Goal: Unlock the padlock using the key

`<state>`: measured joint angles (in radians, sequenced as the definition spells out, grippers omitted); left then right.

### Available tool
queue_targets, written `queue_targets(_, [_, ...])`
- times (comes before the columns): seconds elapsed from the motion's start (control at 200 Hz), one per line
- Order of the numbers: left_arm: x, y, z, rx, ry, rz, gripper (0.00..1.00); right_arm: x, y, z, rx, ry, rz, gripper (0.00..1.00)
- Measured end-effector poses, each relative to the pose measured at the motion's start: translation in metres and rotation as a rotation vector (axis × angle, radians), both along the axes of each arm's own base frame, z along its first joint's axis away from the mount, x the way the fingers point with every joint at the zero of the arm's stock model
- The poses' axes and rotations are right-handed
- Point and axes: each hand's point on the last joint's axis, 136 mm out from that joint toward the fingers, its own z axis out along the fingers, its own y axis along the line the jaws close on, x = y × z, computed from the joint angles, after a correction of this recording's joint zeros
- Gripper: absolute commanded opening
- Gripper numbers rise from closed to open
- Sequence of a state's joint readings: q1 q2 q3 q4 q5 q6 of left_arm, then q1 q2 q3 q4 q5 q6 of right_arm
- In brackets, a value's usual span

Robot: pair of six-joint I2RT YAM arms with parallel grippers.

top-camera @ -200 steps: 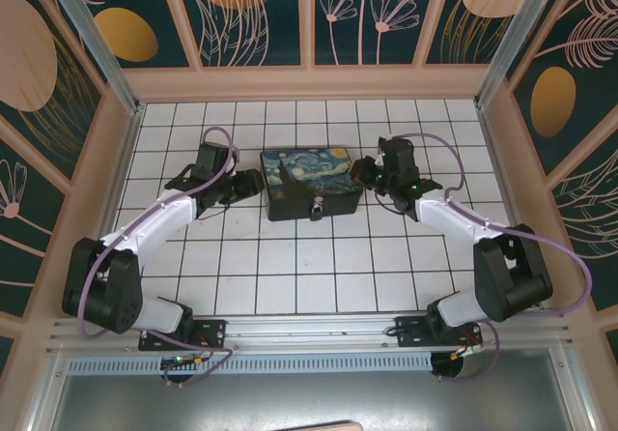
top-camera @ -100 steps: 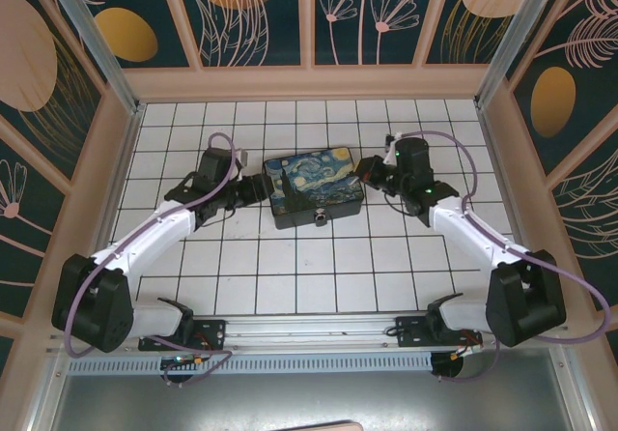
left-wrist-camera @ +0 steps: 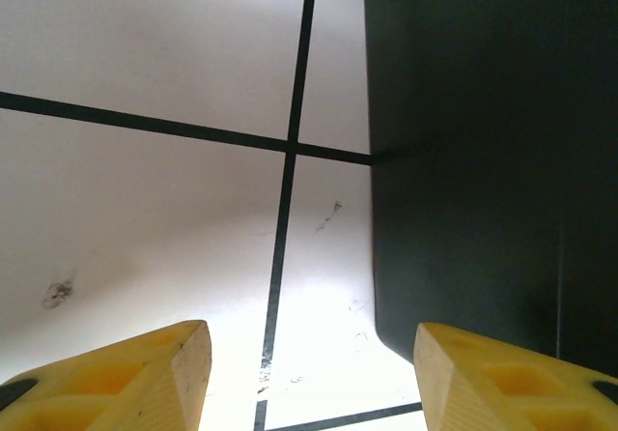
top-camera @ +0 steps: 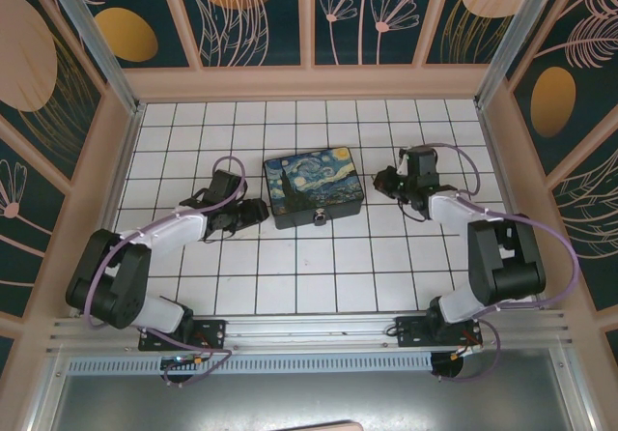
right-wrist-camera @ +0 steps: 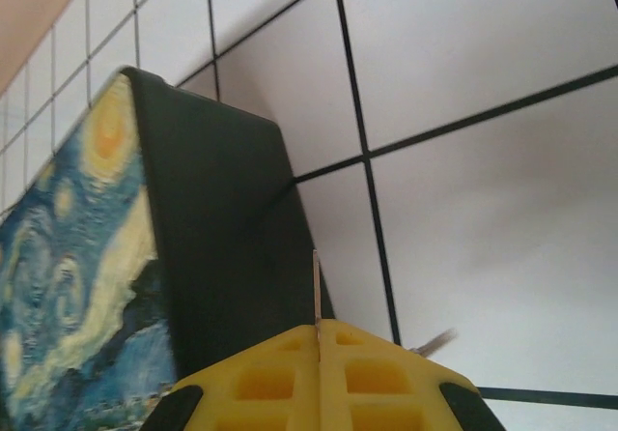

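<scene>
Where the right pincer (right-wrist-camera: pixel 317 330) is clamped shut, the key (right-wrist-camera: pixel 316 281) shows as a thin sliver poking out between its fingers, just beside the right side of the painted box (top-camera: pixel 314 185). The padlock (top-camera: pixel 319 218) hangs on the box's near side, mid-tabletop (top-camera: pixel 290 276). The left pincer (left-wrist-camera: pixel 309 378) stands with jaws apart, holding nothing, beside the box's left side.

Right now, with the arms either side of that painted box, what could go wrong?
The right gripper pinches the thin key at its very fingertips; it could twist or slip. The left gripper is open beside the painted box, not gripping it, so the box might slide when the key pushes into the padlock.
</scene>
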<state>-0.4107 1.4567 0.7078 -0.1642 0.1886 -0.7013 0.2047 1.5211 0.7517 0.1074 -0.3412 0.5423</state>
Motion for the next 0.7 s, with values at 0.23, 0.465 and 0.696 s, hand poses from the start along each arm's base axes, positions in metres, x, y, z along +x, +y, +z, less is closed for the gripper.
queue_targets(0.23, [-0.003,-0.009,-0.003,-0.013,0.014,-0.064,0.56,-0.004,0.027,-0.004,-0.003,-0.035,0.079,0.0])
queue_targets(0.465, [-0.005,-0.01,-0.003,-0.019,0.023,-0.076,0.55,-0.004,0.035,-0.003,0.026,-0.074,0.071,0.0])
queue_targets(0.696, [-0.012,-0.009,0.0,-0.026,0.042,-0.08,0.55,-0.014,0.04,0.005,0.076,-0.068,0.058,0.0])
